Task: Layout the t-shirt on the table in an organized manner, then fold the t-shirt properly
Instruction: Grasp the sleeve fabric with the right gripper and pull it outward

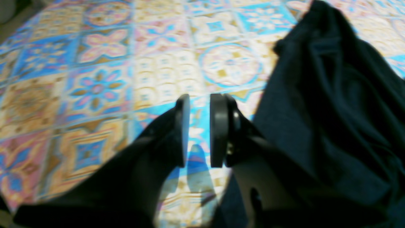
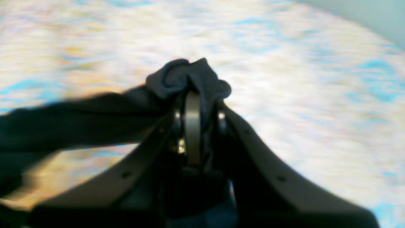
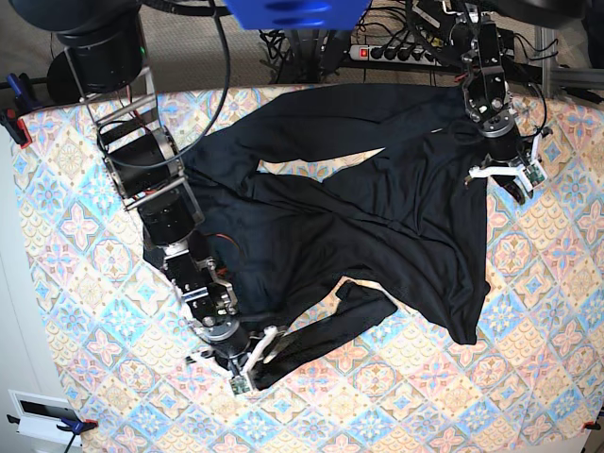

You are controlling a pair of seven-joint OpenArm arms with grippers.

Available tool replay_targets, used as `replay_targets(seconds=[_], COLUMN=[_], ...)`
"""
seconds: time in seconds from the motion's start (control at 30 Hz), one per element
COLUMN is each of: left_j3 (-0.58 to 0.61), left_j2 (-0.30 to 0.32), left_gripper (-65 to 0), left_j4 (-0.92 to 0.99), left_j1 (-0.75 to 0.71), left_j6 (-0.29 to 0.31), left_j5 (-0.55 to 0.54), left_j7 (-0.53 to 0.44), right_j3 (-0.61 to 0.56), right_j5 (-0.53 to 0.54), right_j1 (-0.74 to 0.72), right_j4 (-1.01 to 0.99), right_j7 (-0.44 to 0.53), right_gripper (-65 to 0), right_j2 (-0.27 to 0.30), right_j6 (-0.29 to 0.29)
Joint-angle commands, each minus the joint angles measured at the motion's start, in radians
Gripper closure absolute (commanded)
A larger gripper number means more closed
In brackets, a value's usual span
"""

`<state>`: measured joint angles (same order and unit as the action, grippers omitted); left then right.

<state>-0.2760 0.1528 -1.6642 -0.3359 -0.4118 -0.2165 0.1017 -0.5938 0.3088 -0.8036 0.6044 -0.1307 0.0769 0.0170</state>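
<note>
The counter [image 3: 566, 377] is the biggest thing before us, its patterned cloth showing all round the black t-shirt [image 3: 377, 208], which lies rumpled across the middle — body bunched, one strip trailing toward the near edge. We judge we are in the laying-out step: nothing is flat enough to fold. Our right arm reaches low over the near part of the shirt, and its fingers [image 2: 193, 95] are clamped on a bunched bit of the fabric. Next, we think, that pinched edge must be drawn outward to spread the cloth. Our left arm stands at the far side beside the shirt's edge; its fingers [image 1: 200, 126] are narrowly parted and hold nothing — only counter shows between them.
</note>
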Motion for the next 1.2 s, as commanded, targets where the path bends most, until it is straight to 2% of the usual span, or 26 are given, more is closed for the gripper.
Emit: replay_targets(seconds=[0.0, 0.07, 0.13, 0.2, 0.3, 0.37, 0.47, 0.57, 0.73, 0.8, 0.87, 0.93, 0.97, 1.07, 1.1, 1.17], left_j3=[-0.004, -0.004, -0.004, -0.004, -0.001, -0.001, -0.001, -0.001, -0.001, 0.004, 0.005, 0.005, 0.005, 0.007, 0.01, 0.028], left_j2=[0.011, 0.011, 0.011, 0.011, 0.011, 0.011, 0.011, 0.011, 0.011, 0.011, 0.011, 0.011, 0.011, 0.011, 0.011, 0.011], left_gripper=[-11.8, -11.8, -11.8, -11.8, -11.8, -11.8, -11.8, -11.8, -11.8, -11.7, -11.7, -10.4, -8.2, -1.0, -0.3, -0.8], left_j4=[-0.015, -0.015, -0.015, -0.015, -0.015, -0.015, -0.015, -0.015, -0.015, -0.02, -0.021, -0.023, -0.023, -0.078, -0.107, -0.158], left_j1=[0.005, -0.002, -0.007, -0.009, -0.016, -0.024, -0.038, -0.053, -0.076, -0.088, -0.091, -0.091, -0.098, -0.105, -0.11, -0.116], left_j6=[0.003, 0.003, 0.003, 0.003, 0.003, 0.003, 0.003, 0.003, 0.003, 0.008, 0.034, 0.075, 0.09, 0.175, 0.204, 0.222], left_j5=[0.012, 0.012, 0.012, 0.012, 0.012, 0.012, 0.012, 0.01, 0.004, 0.004, 0.002, 0.001, 0.001, 0.001, 0.001, 0.001], left_j7=[-0.029, -0.029, -0.029, -0.029, -0.029, -0.029, -0.029, -0.029, -0.029, -0.029, -0.029, -0.029, -0.029, -0.029, -0.029, -0.029], right_j3=[0.005, 0.005, 0.008, 0.045, 0.107, 0.123, 0.117, 0.113, 0.12, 0.12, 0.12, 0.12, 0.117, 0.122, 0.123, 0.143], right_j5=[-0.04, -0.171, -0.276, -0.382, -0.506, -0.573, -0.641, -0.647, -0.647, -0.646, -0.646, -0.646, -0.646, -0.644, -0.643, -0.624], right_j1=[-0.04, -0.04, -0.04, -0.04, -0.04, -0.04, -0.04, -0.04, -0.033, -0.023, 0.01, 0.059, 0.089, 0.152, 0.168, 0.192], right_j4=[0.012, 0.012, 0.012, 0.012, 0.012, 0.012, 0.012, 0.012, 0.012, 0.013, 0.019, 0.019, 0.019, 0.033, 0.051, 0.099], right_j7=[0.029, 0.05, 0.059, 0.067, 0.124, 0.131, 0.136, 0.136, 0.128, 0.127, 0.096, 0.07, 0.056, 0.045, 0.044, 0.042], right_gripper=[-0.2, -0.3, -2.2, -8.2, -20.3, -26.5, -31.1, -33.1, -28.9, -24.3, -16.0, -2.9, 0.0, -1.9, -0.7, 0.0], right_j2=[0.001, -0.002, -0.029, -0.059, -0.107, -0.114, -0.114, -0.114, -0.108, -0.068, -0.027, -0.001, 0.013, 0.057, 0.082, 0.111], right_j6=[0.03, 0.087, 0.154, 0.2, 0.202, 0.202, 0.2, 0.2, 0.2, 0.2, 0.2, 0.199, 0.194, 0.157, 0.156, 0.154])
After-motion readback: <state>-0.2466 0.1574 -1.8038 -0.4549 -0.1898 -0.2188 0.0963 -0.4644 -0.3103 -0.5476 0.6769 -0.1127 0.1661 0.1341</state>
